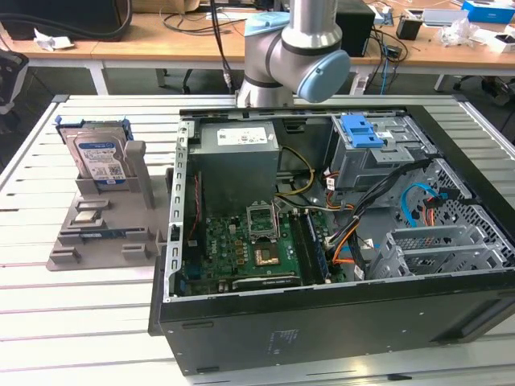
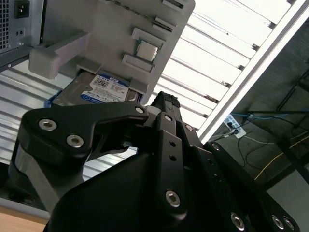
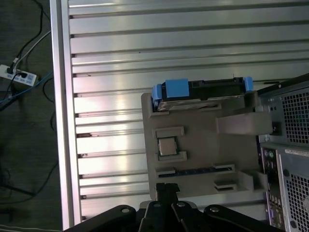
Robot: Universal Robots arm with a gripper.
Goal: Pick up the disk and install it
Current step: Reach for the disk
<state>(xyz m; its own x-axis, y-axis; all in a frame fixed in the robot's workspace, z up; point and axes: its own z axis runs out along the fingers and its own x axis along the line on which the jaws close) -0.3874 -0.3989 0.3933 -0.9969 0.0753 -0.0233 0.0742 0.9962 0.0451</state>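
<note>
The disk (image 1: 102, 158) stands upright in a grey holder (image 1: 96, 237) on the slatted table, at the exterior view's left. It is silver with a white-and-blue label and a blue carrier frame. In the first wrist view the disk (image 3: 203, 92) shows edge-on at the far end of the holder (image 3: 203, 154). In the second wrist view the disk's label (image 2: 104, 89) faces me. My black gripper (image 3: 167, 187) hovers over the holder's other end, apart from the disk. Its fingertips (image 2: 165, 99) meet, shut on nothing.
An open computer case (image 1: 322, 330) lies at the exterior view's right, with a grey power-supply box (image 1: 237, 145), a motherboard (image 1: 249, 249) and a drive bay with a blue latch (image 1: 360, 130). A processor chip (image 3: 167, 146) sits in the holder. The table edge (image 3: 60, 121) is near.
</note>
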